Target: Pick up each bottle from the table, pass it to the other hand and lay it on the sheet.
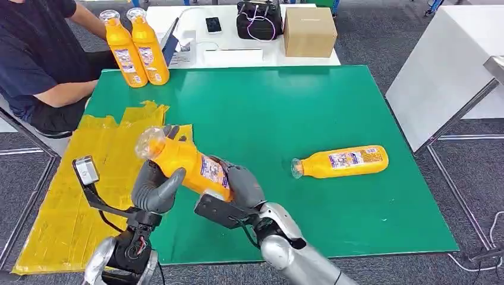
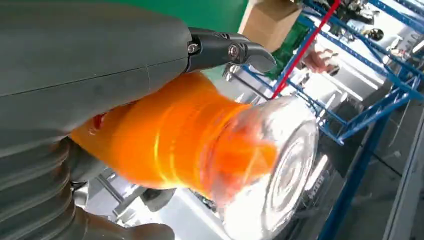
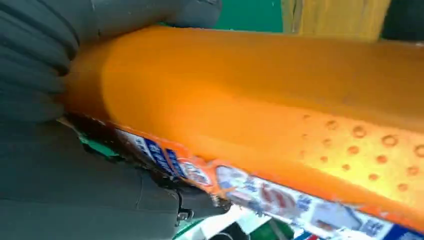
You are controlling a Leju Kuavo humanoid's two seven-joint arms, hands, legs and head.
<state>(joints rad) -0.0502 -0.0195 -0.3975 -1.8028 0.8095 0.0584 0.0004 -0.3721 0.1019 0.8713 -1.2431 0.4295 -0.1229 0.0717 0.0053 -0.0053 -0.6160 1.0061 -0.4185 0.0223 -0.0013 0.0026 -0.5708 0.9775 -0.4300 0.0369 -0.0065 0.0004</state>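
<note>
Handover in progress: my right hand [image 1: 241, 187] grasps the base of an orange bottle [image 1: 181, 160]; my left hand [image 1: 156, 189] grasps its neck. Yellow sheet [image 1: 71, 202] at 9 o'clock holds nothing. Remaining: one lying bottle [image 1: 342, 161] at 3 o'clock, two upright bottles [image 1: 135, 50] at 11 o'clock.

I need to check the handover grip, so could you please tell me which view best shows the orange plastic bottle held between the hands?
The head view: the orange plastic bottle appears whole. Wrist views show close-up parts.
</note>
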